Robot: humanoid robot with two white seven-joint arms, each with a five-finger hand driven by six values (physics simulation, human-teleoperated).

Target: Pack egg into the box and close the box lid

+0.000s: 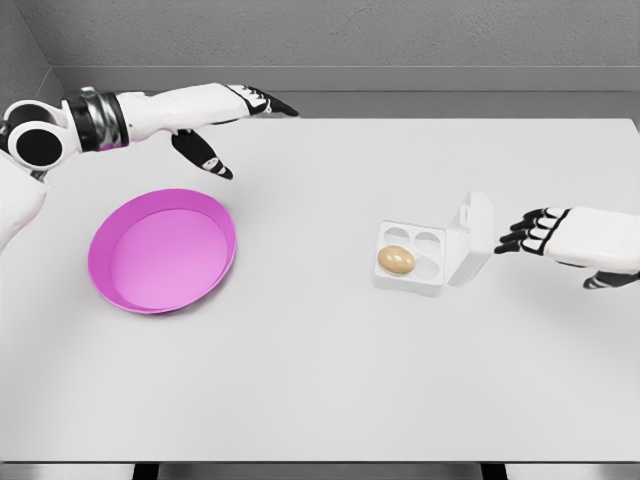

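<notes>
The egg sat in the white box, in the cup at the front left. The other three cups had nothing in them. The box stood on the white table, a bit to the right of the middle. Its lid was up, standing almost straight on the right side of the box. My right hand was just to the right of the lid, near it but not touching it. My fingers were stretched out and pointed left at the lid, and my hand held nothing. So the egg was to the left of my right hand, with the lid standing between us. My left hand was far away at the back left of the table. It was spread wide too and held nothing. A pink bowl lay on the table under and in front of that arm, well apart from the box.
</notes>
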